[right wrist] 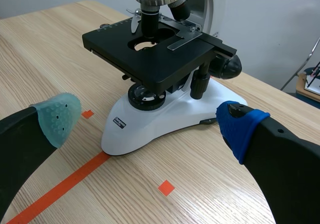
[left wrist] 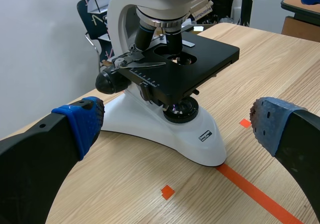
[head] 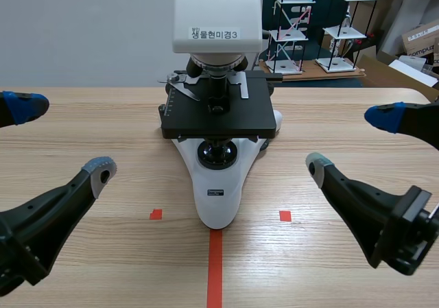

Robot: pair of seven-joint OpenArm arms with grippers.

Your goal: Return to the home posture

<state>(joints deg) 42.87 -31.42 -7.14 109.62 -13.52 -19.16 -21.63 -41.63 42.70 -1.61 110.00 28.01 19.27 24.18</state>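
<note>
Left black padded pincer [head: 62, 136] and right black padded pincer [head: 351, 140] hang empty, fingers wide apart, over the near edge of the pale wooden tabletop [head: 137, 267], flanking the centred white-and-black microscope [head: 218, 184], which I judge heavy, rigid and fragile, best left ungripped.

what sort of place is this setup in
Probably a school or teaching science lab: a white-and-black optical microscope stands on a light wooden table, with black-framed tiered rod models and cardboard boxes behind it.
</note>
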